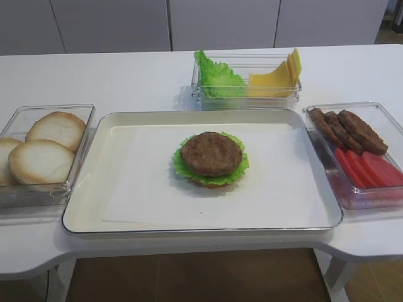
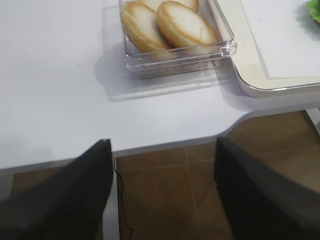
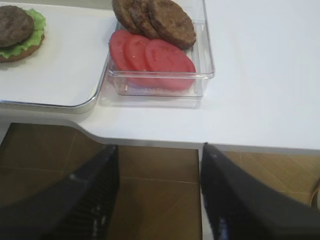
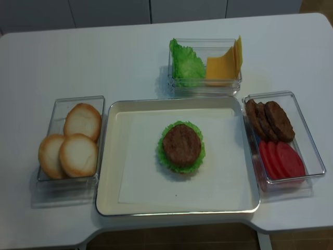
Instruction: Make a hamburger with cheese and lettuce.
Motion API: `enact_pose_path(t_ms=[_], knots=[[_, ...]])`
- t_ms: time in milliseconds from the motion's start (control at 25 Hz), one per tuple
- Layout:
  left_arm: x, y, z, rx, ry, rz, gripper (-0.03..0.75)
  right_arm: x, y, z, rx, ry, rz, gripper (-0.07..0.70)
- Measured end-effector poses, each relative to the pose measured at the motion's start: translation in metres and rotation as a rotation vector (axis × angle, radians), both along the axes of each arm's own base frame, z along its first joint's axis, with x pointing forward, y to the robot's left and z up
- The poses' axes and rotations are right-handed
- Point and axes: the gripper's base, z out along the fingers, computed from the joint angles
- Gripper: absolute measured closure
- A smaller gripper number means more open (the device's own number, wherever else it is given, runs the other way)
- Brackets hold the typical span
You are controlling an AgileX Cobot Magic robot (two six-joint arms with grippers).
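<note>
With both our arms parked off the table edge, jaws wide and empty, the hamburger (image 1: 211,158) sits mid-tray, patty on lettuce. Cheese (image 1: 274,78) waits in the back bin, likely next.

- The right arm's black two-fingered gripper (image 3: 159,195) fills the bottom of its wrist view, jaws spread wide, holding nothing.
- The left arm's black two-fingered gripper (image 2: 164,192) likewise sits low in frame, jaws apart and empty.
</note>
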Motion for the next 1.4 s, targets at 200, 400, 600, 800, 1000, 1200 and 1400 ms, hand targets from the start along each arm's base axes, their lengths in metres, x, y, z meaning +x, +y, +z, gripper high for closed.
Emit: enact_pose_path(t_ms=[200,400,600,800,1000,1200,1400], knots=[[0.0000,0.0000,0.0000,0.000,0.000,0.000,0.249,0.0004,0.0008,0.0000,0.002,0.000,-0.061,0.232],[0.0000,0.0000,0.0000,0.000,0.000,0.000,0.249,0.0005,0.0010,0.0000,0.003,0.000,-0.064,0.232],[0.0000,0.0000,0.0000,0.000,0.000,0.000,0.249,0.0004,0.0016,0.0001,0.008,0.000,-0.059,0.232],[0.0000,0.0000,0.0000,0.000,0.000,0.000,0.249,0.0003,0.0031,0.0002,-0.008,-0.004,-0.028,0.232],[0.0000,0.0000,0.0000,0.000,0.000,0.000,0.249,0.0003,0.0035,0.0003,-0.006,-0.004,-0.025,0.232],[0.0000,0.0000,0.0000,0.000,0.000,0.000,0.249,0.0003,0.0037,0.0003,-0.004,-0.004,-0.024,0.232],[0.0000,0.0000,0.0000,0.000,0.000,0.000,0.249,0.0003,0.0037,0.0003,-0.004,-0.004,-0.024,0.232]])
